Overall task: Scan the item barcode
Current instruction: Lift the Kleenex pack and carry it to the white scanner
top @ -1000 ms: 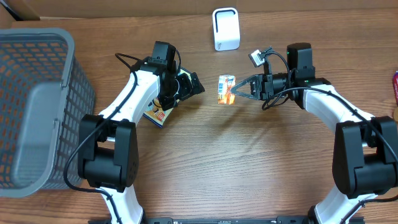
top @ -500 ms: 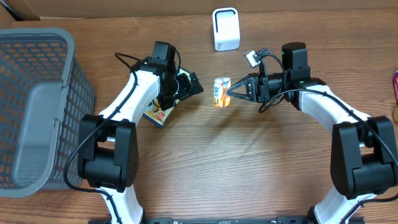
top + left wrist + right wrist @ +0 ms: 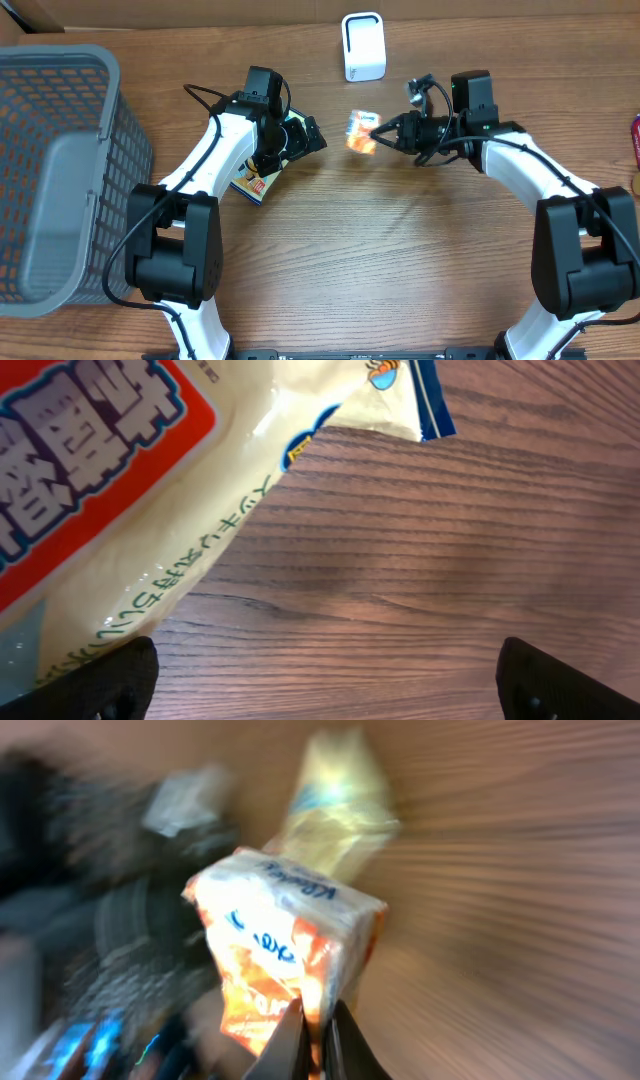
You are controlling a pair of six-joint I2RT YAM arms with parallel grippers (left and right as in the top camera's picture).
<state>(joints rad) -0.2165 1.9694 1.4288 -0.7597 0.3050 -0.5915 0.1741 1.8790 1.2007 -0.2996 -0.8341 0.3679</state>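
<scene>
On the brown wooden surface [image 3: 330, 260] the grey mesh basket [image 3: 60, 170] stands at the far left, well apart from the work. The scan looks about halfway along. The item is already picked up but not yet shown squarely to the reader.

The left end effector [image 3: 300, 138] hangs with its jaws spread wide and grasps nothing. It sits just over a cream plastic pouch with a red-orange label [image 3: 130, 510], which lies flat on the wood. That pouch appears to wait its turn.

The white rounded scanner block [image 3: 363, 46] stands upright at the back edge.

The right end effector [image 3: 385, 135] is clenched on a small orange-and-white soft packet, pinching it at its lower edge and holding it off the surface. The packet is in front of the scanner but apart from it. In the blurred right wrist view no barcode can be made out on the packet [image 3: 290, 945].

What is left, as I judge it, is to bring the coded face before the scanner window.

Against the earlier overhead frames, the basket, left arm, pouch and scanner have not shifted. The right arm has drawn toward the back, its wrist has turned, and the packet now sits tilted and nearer the scanner than a second ago.
</scene>
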